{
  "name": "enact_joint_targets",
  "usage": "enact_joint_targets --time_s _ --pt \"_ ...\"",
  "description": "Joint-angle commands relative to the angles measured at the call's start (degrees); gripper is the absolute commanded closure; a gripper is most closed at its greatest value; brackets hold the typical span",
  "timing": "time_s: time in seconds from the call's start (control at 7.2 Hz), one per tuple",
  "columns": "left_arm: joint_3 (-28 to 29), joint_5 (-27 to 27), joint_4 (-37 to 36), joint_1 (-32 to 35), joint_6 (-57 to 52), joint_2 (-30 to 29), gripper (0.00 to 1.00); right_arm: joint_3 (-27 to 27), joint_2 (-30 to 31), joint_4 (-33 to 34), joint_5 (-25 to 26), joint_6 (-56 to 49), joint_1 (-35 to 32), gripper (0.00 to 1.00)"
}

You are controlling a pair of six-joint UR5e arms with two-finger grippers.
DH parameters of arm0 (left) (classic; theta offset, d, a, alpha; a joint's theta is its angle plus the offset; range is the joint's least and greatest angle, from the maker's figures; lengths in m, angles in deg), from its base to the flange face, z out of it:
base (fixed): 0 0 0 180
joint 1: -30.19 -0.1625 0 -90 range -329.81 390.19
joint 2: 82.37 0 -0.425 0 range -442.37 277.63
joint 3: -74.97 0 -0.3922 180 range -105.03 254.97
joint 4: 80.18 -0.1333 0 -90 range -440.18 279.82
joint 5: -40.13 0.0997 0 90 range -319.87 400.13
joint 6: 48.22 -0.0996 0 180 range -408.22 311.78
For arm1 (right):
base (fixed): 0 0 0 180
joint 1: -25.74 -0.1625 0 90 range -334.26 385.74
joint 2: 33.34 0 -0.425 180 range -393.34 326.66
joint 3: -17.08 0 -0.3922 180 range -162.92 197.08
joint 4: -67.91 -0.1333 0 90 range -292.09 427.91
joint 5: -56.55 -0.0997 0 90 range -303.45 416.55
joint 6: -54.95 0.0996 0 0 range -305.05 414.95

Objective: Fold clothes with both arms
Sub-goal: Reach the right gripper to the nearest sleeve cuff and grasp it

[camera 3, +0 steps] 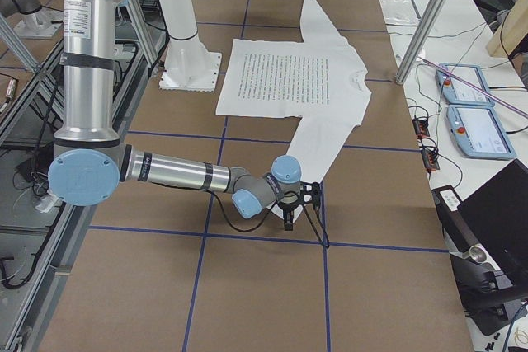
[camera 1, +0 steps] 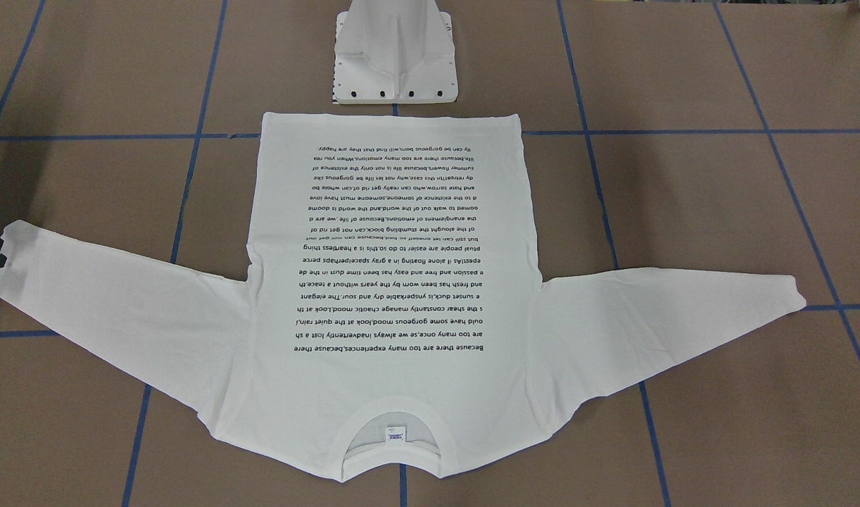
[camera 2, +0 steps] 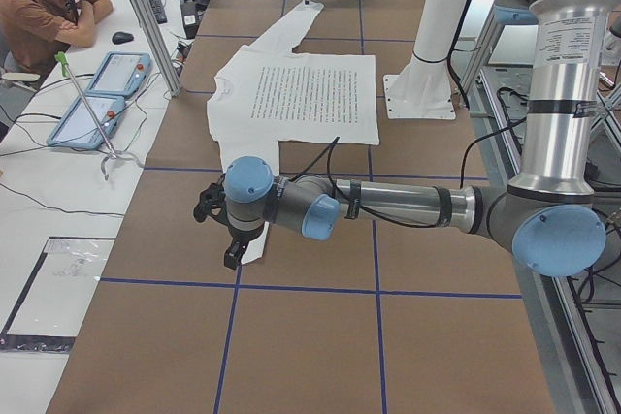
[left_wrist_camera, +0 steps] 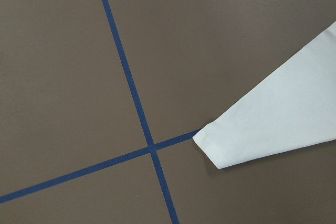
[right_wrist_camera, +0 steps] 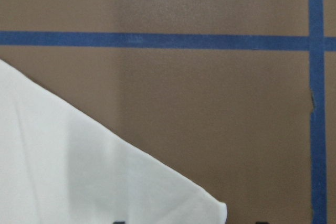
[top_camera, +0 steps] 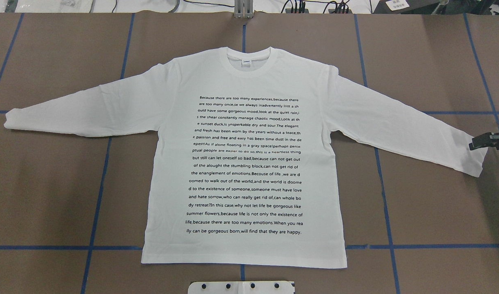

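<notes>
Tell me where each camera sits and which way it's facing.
Overhead: above the robot's base, looking forward-down on the shirt; right gripper at the right edge.
Front: across the table, facing the robot; pedestal base at top.
Left side: table's end, left arm near.
Right side: opposite end, right arm near.
Left wrist: down on a cuff; no fingers show.
Right wrist: down on the other cuff.
Shared: both wrist views show blue tape.

The shirt point(top_camera: 163, 163) is soft, matt white cloth. The surface point(top_camera: 49, 183) is matt brown paper with blue tape point(top_camera: 49, 247). The right arm point(camera 3: 173, 172) is smooth, shiny metal.
</notes>
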Motion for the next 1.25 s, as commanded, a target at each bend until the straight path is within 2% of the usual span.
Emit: enact_joint_targets --time_s 0.0,0.14,0.28,0.42,0.56,0.83,1.11 --pt "0.2 0.1 0.0 0.0 -0.1 -0.1 0.00 -0.9 -0.1 0.1 0.1 -0.1 0.2 0.19" --pt "0.2 0.0 0.0 0.0 -0.1 0.0 0.00 -1.1 -0.2 0.1 0.0 -0.2 0.1 0.43" --pt "0.2 0.0 0.0 0.0 -0.1 0.0 0.00 -0.8 -0.6 0.7 -0.1 -0.2 0.3 0.79" --pt "0.2 0.0 0.0 0.0 -0.1 0.0 0.00 -0.1 -0.7 1.7 -0.2 -0.2 0.5 0.96" --pt "0.2 0.0 0.0 0.0 -0.1 0.0 0.00 0.0 -0.6 1.9 -0.2 -0.2 0.6 1.00" --pt "0.2 0.0 0.0 0.0 -0.1 0.0 0.00 2.0 -0.5 2.8 -0.4 -0.2 0.5 1.00" --pt "0.5 0.0 0.0 0.0 -0.2 0.1 0.00 6.7 -0.4 3.7 -4.4 -0.3 -1.3 1.00"
